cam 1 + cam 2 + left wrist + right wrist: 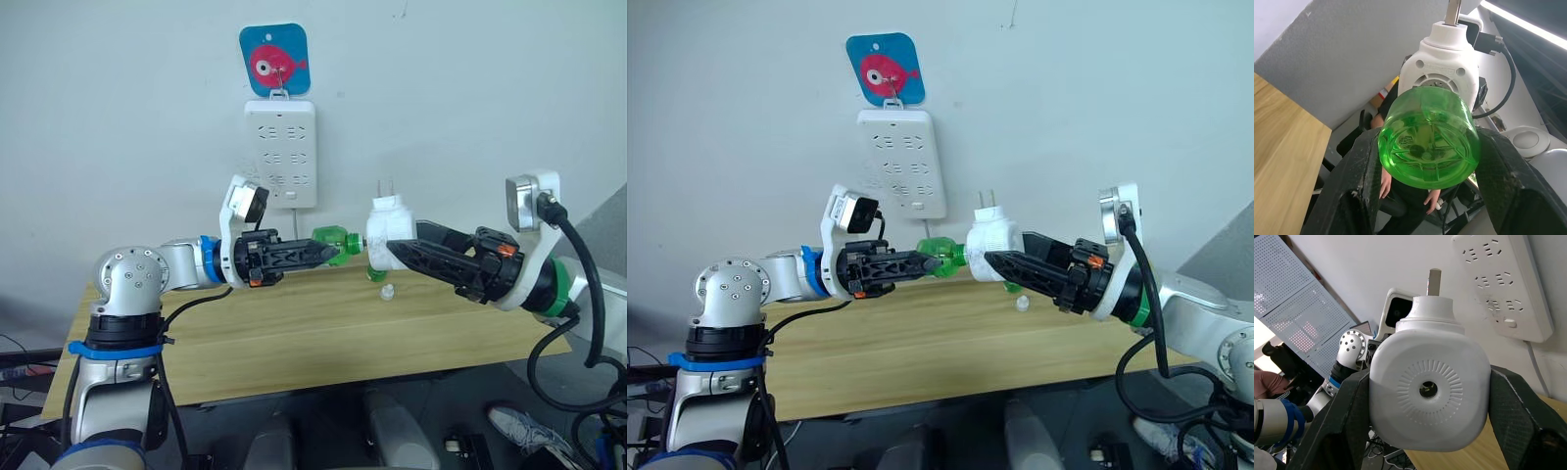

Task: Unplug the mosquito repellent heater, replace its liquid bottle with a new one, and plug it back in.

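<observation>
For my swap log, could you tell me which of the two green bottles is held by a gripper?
The green bottle pinched in the left gripper, raised against the white heater; the other bottle rests on the table, partly hidden.

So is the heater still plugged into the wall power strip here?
No, the heater is held in the air by the right gripper, its prongs bare, away from the power strip.

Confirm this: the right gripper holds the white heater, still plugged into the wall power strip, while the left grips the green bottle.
Not plugged in. The heater, clamped in the right gripper, is off the power strip, prongs bare, as the left eye view shows. The left gripper does grip the green bottle.
</observation>
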`<control>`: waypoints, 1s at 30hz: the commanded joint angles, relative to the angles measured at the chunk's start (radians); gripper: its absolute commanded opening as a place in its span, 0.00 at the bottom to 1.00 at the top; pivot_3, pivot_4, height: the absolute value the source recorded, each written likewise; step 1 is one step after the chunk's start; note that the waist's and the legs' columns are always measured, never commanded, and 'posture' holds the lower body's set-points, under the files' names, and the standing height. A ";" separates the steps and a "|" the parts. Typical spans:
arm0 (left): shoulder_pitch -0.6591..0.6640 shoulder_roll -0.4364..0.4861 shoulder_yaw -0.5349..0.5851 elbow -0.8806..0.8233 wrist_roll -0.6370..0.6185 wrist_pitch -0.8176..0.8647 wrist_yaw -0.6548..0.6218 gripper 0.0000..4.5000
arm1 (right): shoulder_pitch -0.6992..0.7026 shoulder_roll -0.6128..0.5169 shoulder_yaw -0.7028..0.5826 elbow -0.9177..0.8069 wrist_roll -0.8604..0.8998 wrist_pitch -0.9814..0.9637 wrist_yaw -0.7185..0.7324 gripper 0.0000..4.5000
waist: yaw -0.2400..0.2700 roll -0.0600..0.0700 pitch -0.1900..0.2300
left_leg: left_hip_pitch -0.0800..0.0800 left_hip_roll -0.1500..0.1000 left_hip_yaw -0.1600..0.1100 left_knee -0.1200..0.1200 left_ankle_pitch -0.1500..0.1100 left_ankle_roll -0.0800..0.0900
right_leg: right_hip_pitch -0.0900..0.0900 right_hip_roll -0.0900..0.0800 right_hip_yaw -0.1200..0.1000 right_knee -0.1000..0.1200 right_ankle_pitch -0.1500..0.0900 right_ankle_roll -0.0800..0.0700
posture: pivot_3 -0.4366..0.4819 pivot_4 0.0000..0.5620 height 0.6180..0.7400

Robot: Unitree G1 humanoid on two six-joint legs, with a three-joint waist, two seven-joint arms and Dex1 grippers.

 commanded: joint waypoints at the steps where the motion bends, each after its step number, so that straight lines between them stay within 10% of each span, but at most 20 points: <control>1: -0.010 -0.008 -0.024 -0.070 -0.043 0.013 -0.037 0.52 | 0.005 -0.013 0.018 -0.042 0.020 0.001 0.032 0.66 | 0.000 0.000 0.000 | 0.000 0.000 0.000 0.000 0.000 0.000 | 0.000 0.000 0.000 0.000 0.000 0.000 | 0.28 0.28 0.94; 30: -0.002 -0.002 -0.052 -0.064 0.036 -0.060 -0.064 0.52 | 0.065 -0.106 0.025 -0.069 -0.017 0.014 0.131 0.66 | 0.001 0.000 0.000 | 0.000 0.000 0.000 0.000 0.000 0.000 | 0.000 0.000 0.000 0.001 0.000 0.000 | 0.28 0.29 0.94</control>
